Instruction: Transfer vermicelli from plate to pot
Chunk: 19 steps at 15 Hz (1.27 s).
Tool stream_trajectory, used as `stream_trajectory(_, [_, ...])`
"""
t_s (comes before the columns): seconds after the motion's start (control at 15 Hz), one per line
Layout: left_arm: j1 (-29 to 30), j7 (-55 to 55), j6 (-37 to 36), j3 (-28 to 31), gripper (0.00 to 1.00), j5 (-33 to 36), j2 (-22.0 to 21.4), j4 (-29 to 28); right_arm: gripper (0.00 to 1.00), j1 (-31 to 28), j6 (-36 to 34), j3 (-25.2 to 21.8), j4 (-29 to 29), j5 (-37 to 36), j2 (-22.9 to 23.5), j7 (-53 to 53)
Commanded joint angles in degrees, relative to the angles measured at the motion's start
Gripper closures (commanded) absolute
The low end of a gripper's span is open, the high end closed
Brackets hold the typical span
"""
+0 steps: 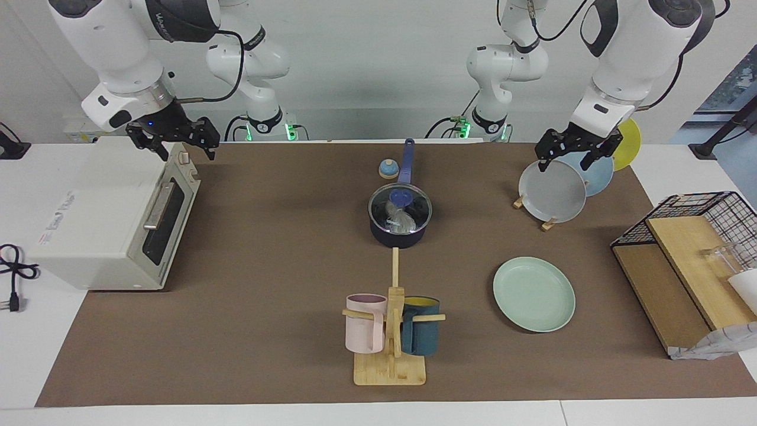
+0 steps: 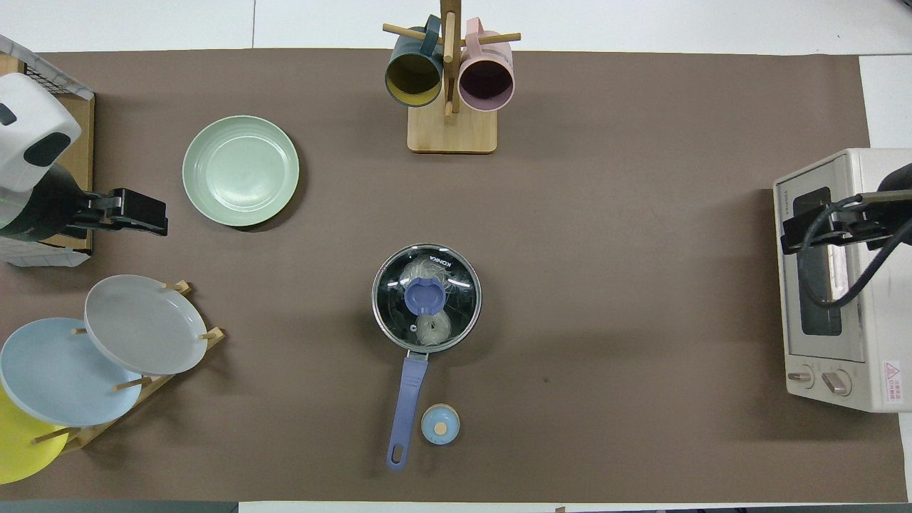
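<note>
The vermicelli (image 1: pixel 402 220) lies in the dark navy pot (image 1: pixel 397 238) at the table's middle, under a glass lid with a blue knob (image 1: pixel 401 196). Through the lid it shows as two whitish bundles in the overhead view (image 2: pixel 433 328). The pot's long blue handle (image 2: pixel 407 399) points toward the robots. The mint-green plate (image 1: pixel 534 294) is bare, toward the left arm's end and farther from the robots than the pot (image 2: pixel 377 313). My left gripper (image 1: pixel 566 161) is open and empty in the air over the plate rack. My right gripper (image 1: pixel 184 148) is open and empty over the toaster oven.
A white toaster oven (image 1: pixel 106 219) stands at the right arm's end. A rack (image 1: pixel 549 223) holds grey, light blue and yellow plates. A mug tree (image 1: pixel 393 331) holds a pink and a teal mug. A small blue bell (image 1: pixel 388 169) sits beside the pot's handle. A wire basket (image 1: pixel 692 207) holds wooden boards.
</note>
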Motion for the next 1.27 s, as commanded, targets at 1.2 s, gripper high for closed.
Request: stream_trajectory(1.2, [0.37, 0.01, 0.32, 0.08, 0.0, -0.73, -0.57, -0.87, 0.0, -0.66, 0.12, 0.91, -0.49, -0.18, -1.2, -1.13])
